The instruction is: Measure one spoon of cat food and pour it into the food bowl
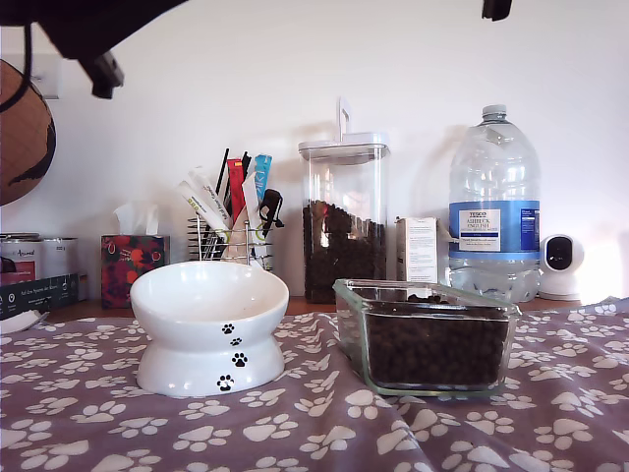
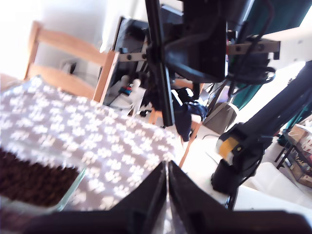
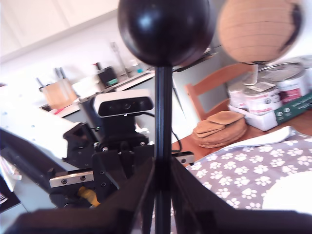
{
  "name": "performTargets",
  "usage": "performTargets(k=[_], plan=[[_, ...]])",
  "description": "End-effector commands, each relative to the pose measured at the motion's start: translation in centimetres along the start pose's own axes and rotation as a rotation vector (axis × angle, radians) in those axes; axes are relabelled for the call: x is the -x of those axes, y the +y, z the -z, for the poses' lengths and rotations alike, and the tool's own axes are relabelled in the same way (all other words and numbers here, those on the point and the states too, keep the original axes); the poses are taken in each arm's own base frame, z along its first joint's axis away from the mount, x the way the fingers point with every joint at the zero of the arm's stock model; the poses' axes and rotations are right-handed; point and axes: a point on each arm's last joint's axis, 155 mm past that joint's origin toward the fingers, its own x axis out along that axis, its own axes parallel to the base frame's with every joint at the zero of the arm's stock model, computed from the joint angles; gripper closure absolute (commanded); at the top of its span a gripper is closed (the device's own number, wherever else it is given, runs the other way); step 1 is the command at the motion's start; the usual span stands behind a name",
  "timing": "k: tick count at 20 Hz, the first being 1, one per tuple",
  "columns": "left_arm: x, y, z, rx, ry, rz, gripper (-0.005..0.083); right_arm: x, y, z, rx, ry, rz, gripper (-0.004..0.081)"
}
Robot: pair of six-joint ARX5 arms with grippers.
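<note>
The water bottle (image 1: 494,205) behind the glass dish (image 1: 425,334) reads "TESCO". My second gripper (image 3: 162,195) clamps the spoon (image 3: 165,29); my first gripper (image 2: 167,195) looks pressed together.

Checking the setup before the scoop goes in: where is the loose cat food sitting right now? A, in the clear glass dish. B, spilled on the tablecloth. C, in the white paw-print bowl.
A: the clear glass dish holds the cat food; no kibble shows above the rim of the white bowl or on the tablecloth.
</note>
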Motion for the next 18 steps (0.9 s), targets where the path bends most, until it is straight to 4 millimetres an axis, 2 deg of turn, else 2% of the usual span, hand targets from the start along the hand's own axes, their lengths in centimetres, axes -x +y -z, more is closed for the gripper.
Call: performTargets(k=[1, 3, 5, 8, 12, 18], plan=[[-0.5, -0.8, 0.2, 0.006, 0.000, 0.043, 0.0654, -0.1, 1.0, 0.3, 0.008, 0.005, -0.048, 0.0783], [-1.0, -1.4, 0.3, 0.041, -0.002, 0.069, 0.0570, -0.3, 2.0, 0.1, 0.026, 0.002, -0.091, 0.0783], [-1.5, -1.3, 0.5, 0.069, 0.003, 0.075, 0.0563, -0.4, 3.0, 0.0, 0.041, -0.002, -0.129, 0.0783], [-2.2, -1.2, 0.4, 0.107, 0.013, 0.088, 0.0505, -0.7, 4.0, 0.0, 0.057, -0.007, -0.163, 0.0783], [-2.9, -1.7, -1.1, 0.078, -0.005, 0.108, 0.0504, -1.0, 4.2, 0.4, 0.052, 0.004, -0.173, 0.0783], [-3.8, -3.0, -0.6, 0.087, 0.012, 0.143, 0.0505, -1.6, 4.0, 1.2, 0.054, 0.018, -0.173, 0.0783]])
